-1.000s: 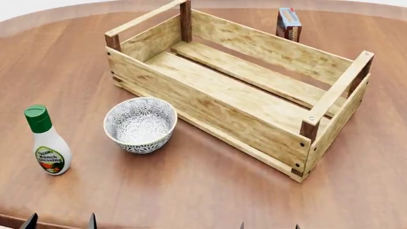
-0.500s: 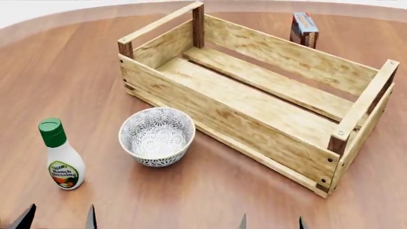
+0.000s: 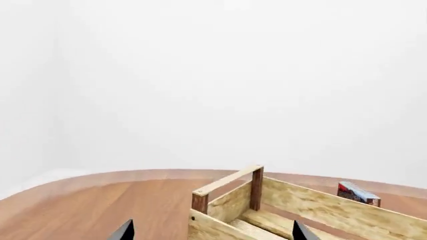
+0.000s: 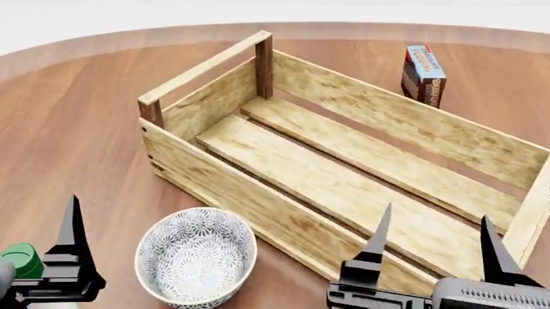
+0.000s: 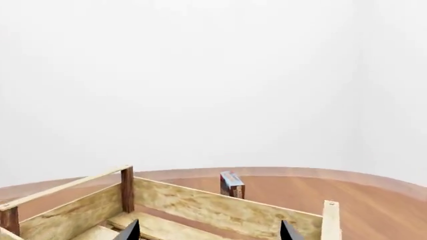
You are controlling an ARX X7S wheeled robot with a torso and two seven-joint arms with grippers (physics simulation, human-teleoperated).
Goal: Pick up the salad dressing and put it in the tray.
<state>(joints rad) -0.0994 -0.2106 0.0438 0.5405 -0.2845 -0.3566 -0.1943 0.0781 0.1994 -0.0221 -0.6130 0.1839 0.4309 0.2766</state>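
Of the salad dressing, only the green cap (image 4: pixel 19 259) shows, at the head view's bottom left corner; its white body is hidden behind my left gripper and the frame edge. The tray (image 4: pixel 344 187), a light-wood crate with dark corner posts, lies empty across the middle. It also shows in the left wrist view (image 3: pixel 230 205) and the right wrist view (image 5: pixel 200 205). My left gripper (image 3: pixel 212 231) is open and empty, with one finger (image 4: pixel 71 235) standing just right of the cap. My right gripper (image 4: pixel 434 241) is open and empty over the tray's near right part.
A patterned grey-white bowl (image 4: pixel 196 261) stands between the cap and the tray's near wall. A red-and-blue upright box (image 4: pixel 423 74) stands behind the tray's far wall. The round brown table (image 4: pixel 69 116) extends to the left of the tray.
The head view has moved forward and down. Both grippers have risen into view. The bottle now sits at the view's bottom left corner, with only its cap left showing.
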